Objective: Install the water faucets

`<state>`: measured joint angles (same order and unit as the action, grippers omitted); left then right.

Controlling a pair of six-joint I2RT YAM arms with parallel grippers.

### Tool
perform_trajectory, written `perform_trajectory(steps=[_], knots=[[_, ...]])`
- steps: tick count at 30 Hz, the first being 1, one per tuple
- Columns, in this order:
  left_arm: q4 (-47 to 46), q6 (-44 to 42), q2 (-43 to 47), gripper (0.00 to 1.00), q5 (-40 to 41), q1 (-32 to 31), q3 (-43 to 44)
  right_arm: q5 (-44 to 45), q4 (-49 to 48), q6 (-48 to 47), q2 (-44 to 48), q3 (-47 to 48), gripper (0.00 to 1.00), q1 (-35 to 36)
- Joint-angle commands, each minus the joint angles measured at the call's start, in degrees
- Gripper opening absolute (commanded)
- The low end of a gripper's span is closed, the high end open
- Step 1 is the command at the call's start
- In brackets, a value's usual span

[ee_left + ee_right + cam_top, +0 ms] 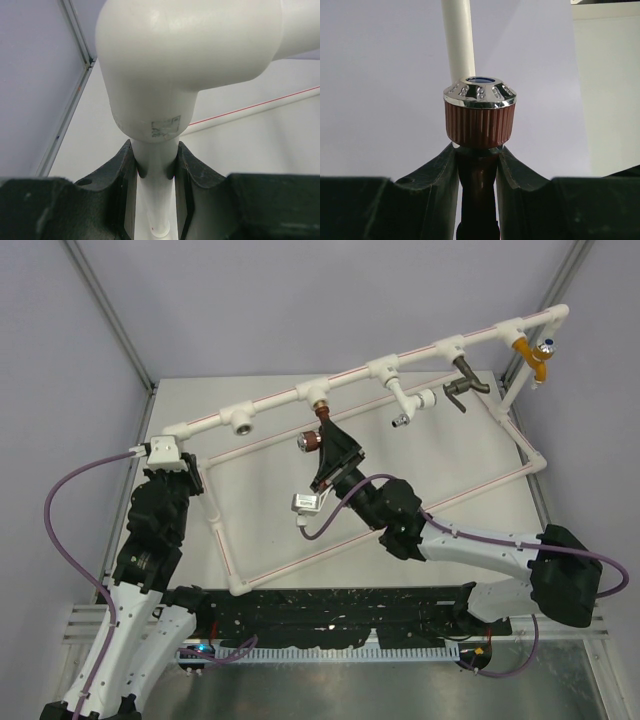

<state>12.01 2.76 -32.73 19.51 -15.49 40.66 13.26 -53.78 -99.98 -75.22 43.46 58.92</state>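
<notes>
Two tools divide the work: left tool (155,155) clamps the pipe frame (190,50) steady; right tool (479,155) grips the copper faucet (479,120), its thread at a tee (320,390).

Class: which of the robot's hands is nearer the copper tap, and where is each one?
Right. The right hand grips the copper tap itself; the left hand is well off to the tap's left, clamped on a corner pipe of the frame.

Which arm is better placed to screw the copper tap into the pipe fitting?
Right: the right gripper holds the copper tap at the fitting; the left gripper is clamped on the frame pipe by a corner elbow.
</notes>
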Motion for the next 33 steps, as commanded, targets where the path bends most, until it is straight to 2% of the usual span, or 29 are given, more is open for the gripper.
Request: perform_trajectory(steps=[1,5,11,14,22,29,33], knots=[[8.6,-1.9,-0.7,0.0,-4.7,-1.3,-2.5,-1.3,8.8,1.7,2.4,4.4,0.05,-0.8],[8.6,-1.8,-0.6,0.0,-4.7,-1.3,-2.5,0.0,17.8,1.9,3.4,7.2,0.05,-1.3],[8.6,-1.8,-0.3,0.0,-4.7,-1.3,-2.5,2.6,26.2,9.1,4.7,10.5,0.05,-2.8],[8.6,-1.8,-0.3,0.0,-4.8,-1.3,-2.5,4.4,24.6,8.9,3.0,9.5,0.05,-2.8],[8.6,-1.7,-0.1,0.0,-4.7,-1.4,-2.6,8.5,11.4,8.5,-3.7,6.6,0.05,-2.6],[8.6,-1.7,-0.1,0.0,-4.7,-1.6,-2.6,8.3,11.9,18.5,-3.7,7.3,0.05,-2.6],[8.6,-1.7,0.0,0.0,-4.7,-1.7,-2.7,6.7,15.4,26.4,-2.1,8.0,0.05,-2.8]])
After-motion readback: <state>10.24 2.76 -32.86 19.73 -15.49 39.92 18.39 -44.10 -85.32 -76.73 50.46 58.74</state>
